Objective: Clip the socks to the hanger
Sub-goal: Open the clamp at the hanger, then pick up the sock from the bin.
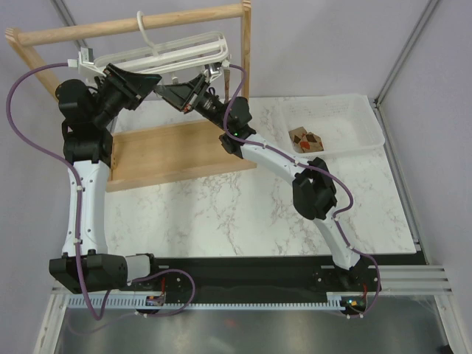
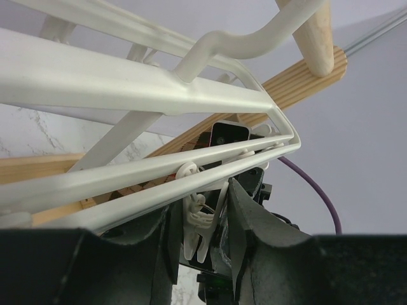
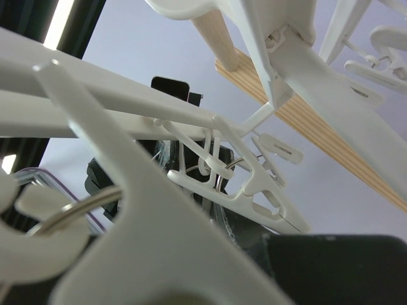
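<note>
Currently one sock lies bunched in the white basket point(image 1: 361, 122) at the table's right, the other already hangs from the right end of the hanger point(image 1: 184, 51), which hangs by its hook off the wooden rack point(image 1: 133, 26) at the back.

Neither arm has one. They look soft, light and floppy to me, so I'd pinch near the cuff and let the rest drape. The clip will want an edge fed in, not a wad.

L gripper point(image 2: 200, 244) is up under the frame, fingers point(image 2: 245, 210) closed on a dangling clip point(image 2: 198, 222). R gripper point(image 1: 164, 90) is nose to nose with it, but its fingers don't show clearly in the wrist view, so I can't tell their state.

Obstacles: the frame bars, neighbouring clips and rack rail crowd both wrists. The hanger prob swings if nudged.
</note>
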{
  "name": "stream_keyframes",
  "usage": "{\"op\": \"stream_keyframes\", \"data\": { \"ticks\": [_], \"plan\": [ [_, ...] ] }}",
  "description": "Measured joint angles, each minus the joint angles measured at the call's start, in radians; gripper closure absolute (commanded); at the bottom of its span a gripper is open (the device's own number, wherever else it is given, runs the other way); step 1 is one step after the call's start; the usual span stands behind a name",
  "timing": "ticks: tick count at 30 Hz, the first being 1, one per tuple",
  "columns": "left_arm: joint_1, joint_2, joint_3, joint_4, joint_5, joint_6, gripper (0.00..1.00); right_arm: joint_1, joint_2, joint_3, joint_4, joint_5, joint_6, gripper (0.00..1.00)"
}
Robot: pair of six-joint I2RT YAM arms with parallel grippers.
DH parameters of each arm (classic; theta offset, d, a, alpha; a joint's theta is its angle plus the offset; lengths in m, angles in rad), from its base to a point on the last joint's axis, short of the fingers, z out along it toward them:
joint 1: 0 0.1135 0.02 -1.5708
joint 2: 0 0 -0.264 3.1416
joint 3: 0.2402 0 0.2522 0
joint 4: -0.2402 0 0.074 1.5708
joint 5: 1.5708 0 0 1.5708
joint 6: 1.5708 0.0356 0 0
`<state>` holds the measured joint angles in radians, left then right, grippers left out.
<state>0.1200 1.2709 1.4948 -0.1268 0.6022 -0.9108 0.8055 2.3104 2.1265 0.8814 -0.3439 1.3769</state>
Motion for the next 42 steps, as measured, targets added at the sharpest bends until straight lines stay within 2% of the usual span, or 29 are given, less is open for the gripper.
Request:
{"op": "stream_keyframes", "data": {
  "ticks": [7, 10, 13, 19, 24, 29, 31, 35, 37, 42],
  "plan": [
    [0.001, 0.0, 0.0, 0.002, -0.012, 0.001, 0.9, -0.005, -0.032, -0.066, 0.001, -0.024, -0.005, 0.44],
    [0.001, 0.0, 0.0, 0.002, -0.024, 0.001, 0.91, -0.01, -0.061, -0.123, -0.007, -0.039, -0.019, 0.36],
    [0.001, 0.0, 0.0, 0.002, -0.024, 0.001, 0.95, -0.013, -0.077, -0.141, -0.017, -0.052, -0.031, 0.32],
    [0.001, 0.0, 0.0, 0.002, -0.024, 0.001, 0.98, -0.019, -0.161, -0.226, -0.103, -0.108, -0.099, 0.32],
    [0.001, 0.0, 0.0, 0.002, -0.026, 0.002, 0.98, -0.021, -0.361, -0.385, -0.412, -0.122, -0.336, 0.34],
    [0.001, 0.0, 0.009, -0.019, -0.04, 0.01, 0.98, -0.048, -0.635, -0.562, -0.74, -0.025, -0.624, 0.36],
    [0.001, 0.0, 0.023, -0.042, -0.05, 0.015, 0.98, -0.097, -0.729, -0.624, -0.816, -0.002, -0.69, 0.38],
    [0.001, -0.003, 0.041, -0.066, -0.059, 0.018, 0.98, -0.311, -0.83, -0.676, -0.935, 0.053, -0.789, 0.39],
    [0.001, -0.004, 0.043, -0.072, -0.066, 0.019, 0.98, -0.42, -0.835, -0.689, -0.985, 0.089, -0.829, 0.39],
    [0.001, -0.004, 0.043, -0.081, -0.076, 0.026, 0.98, -0.593, -0.791, -0.71, -1.104, 0.153, -0.904, 0.38]
  ]
}}
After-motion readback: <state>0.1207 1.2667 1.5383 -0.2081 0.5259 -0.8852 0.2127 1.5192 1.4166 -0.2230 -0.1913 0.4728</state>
